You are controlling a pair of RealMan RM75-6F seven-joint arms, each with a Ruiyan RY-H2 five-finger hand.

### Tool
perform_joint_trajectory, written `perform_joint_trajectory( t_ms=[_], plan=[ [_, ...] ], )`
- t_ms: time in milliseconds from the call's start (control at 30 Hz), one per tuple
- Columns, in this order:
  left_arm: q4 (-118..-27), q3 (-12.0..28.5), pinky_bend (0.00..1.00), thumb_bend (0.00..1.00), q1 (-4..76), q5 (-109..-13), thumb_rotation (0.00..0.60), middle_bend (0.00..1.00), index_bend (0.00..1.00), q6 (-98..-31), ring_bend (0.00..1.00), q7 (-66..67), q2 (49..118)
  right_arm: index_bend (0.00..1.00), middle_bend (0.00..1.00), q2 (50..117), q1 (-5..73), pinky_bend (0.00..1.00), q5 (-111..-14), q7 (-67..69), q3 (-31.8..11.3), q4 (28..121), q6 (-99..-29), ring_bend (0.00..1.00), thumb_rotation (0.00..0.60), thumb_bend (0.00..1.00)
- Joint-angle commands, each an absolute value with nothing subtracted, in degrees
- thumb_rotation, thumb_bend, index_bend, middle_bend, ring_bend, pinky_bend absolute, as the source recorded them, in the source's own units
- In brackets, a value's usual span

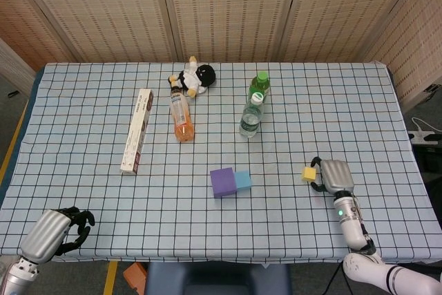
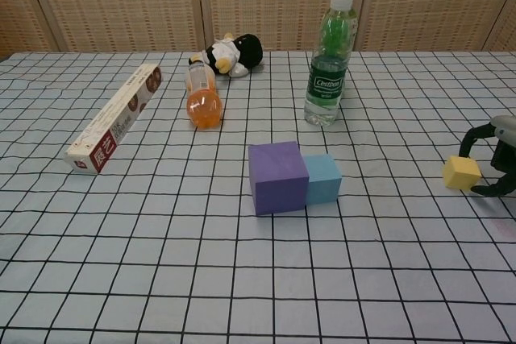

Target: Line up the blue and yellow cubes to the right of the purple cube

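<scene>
The purple cube (image 1: 222, 182) (image 2: 278, 176) stands near the middle of the table, and the blue cube (image 1: 242, 179) (image 2: 323, 179) touches its right side. Further right, apart from them, the yellow cube (image 1: 309, 173) (image 2: 461, 172) sits slightly tilted. My right hand (image 1: 335, 175) (image 2: 493, 157) has its dark fingers curled around the cube from behind and in front, pinching it. At the table's front left corner my left hand (image 1: 55, 233) rests with its fingers curled in on nothing; only the head view shows it.
A long white box (image 1: 137, 130) (image 2: 115, 116) lies at the left. An orange bottle (image 1: 181, 117) (image 2: 202, 99) lies beside a plush toy (image 1: 193, 77) (image 2: 230, 53). Two water bottles (image 1: 254, 108) (image 2: 330, 59) stand behind the cubes.
</scene>
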State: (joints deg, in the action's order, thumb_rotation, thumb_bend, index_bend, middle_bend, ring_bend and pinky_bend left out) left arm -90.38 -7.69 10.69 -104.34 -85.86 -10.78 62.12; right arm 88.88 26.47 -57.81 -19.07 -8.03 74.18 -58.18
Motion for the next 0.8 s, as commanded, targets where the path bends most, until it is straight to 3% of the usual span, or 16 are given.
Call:
perform_joint_trajectory(
  t_ms=[33,300,800],
  plan=[
    [-90.36,-7.7,0.68,0.5,10.69,-104.39,0.6,0.67,0.53,-85.87,0.54,-10.77,62.13,0.42,0.99,89.03,26.37,1.0,-58.01,-19.18,-8.05,74.21,-58.58,0.87,0.6,0.14],
    [-90.42,-7.73,0.68,0.5,10.7,-104.48,0.6,0.67,0.53,-85.86,0.54,-10.65,62.15,0.5,1.0,89.25,25.97,1.0,-59.08,-19.35,-7.95,74.37,-59.88,0.88,0.6,0.17],
    [-90.44,-7.72,0.68,0.5,10.75,-104.43,0.6,0.67,0.53,-85.72,0.54,-10.53,62.2,0.53,1.0,89.1,25.71,1.0,-63.5,-14.95,-7.95,75.88,-60.66,0.88,0.6,0.19]
  ],
)
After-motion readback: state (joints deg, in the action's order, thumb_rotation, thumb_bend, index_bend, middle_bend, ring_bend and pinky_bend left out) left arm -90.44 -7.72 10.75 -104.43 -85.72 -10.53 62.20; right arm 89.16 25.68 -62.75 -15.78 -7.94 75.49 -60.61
